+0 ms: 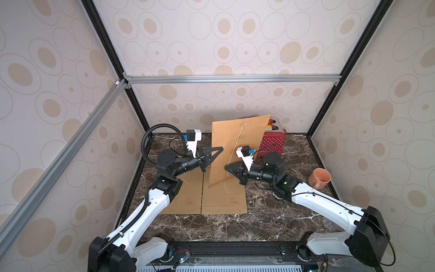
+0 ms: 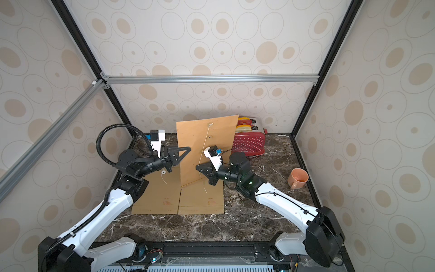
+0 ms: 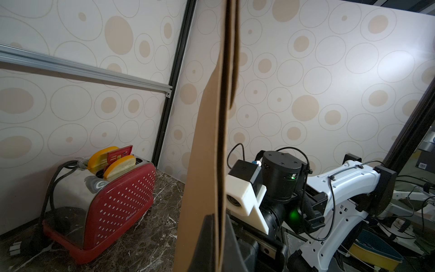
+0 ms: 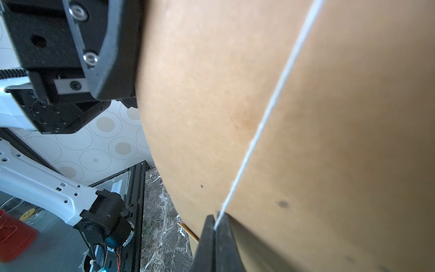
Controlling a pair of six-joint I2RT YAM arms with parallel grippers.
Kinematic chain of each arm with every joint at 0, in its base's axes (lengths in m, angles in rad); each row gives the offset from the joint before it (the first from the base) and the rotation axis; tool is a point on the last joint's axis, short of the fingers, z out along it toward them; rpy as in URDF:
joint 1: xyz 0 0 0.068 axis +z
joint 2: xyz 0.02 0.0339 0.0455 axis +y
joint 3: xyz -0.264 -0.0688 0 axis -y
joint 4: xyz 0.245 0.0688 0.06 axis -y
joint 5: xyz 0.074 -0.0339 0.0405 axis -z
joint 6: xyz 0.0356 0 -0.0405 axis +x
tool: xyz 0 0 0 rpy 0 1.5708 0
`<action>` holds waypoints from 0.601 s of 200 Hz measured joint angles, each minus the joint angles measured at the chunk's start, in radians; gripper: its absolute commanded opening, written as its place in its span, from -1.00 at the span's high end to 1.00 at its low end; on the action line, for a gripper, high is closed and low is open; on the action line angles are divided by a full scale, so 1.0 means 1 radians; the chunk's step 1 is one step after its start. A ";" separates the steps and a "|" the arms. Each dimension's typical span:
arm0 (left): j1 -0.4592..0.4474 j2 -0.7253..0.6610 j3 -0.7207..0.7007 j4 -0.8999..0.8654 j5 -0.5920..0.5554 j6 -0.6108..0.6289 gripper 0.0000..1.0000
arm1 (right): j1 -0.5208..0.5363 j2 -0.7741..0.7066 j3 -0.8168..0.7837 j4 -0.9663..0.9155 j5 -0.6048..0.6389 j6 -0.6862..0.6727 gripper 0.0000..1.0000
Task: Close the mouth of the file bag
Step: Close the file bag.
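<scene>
A robot lab's mock-kitchen cell: aluminium frame (image 1: 230,79), wallpapered panels (image 1: 235,35), marble bench (image 1: 235,226), toaster (image 1: 273,143) beyond the jaws.

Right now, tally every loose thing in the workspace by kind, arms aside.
File bags: 3
Toaster: 1
Bread slices: 2
Mug: 1
Total: 7

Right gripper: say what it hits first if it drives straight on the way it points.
Probably the bag: the right gripper, shut on the string, points at its upright face and is nearly touching it. Depth is unclear.
</scene>
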 measured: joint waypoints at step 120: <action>0.000 0.000 -0.002 0.039 0.020 -0.029 1.00 | -0.117 -0.056 -0.070 0.012 -0.019 0.037 1.00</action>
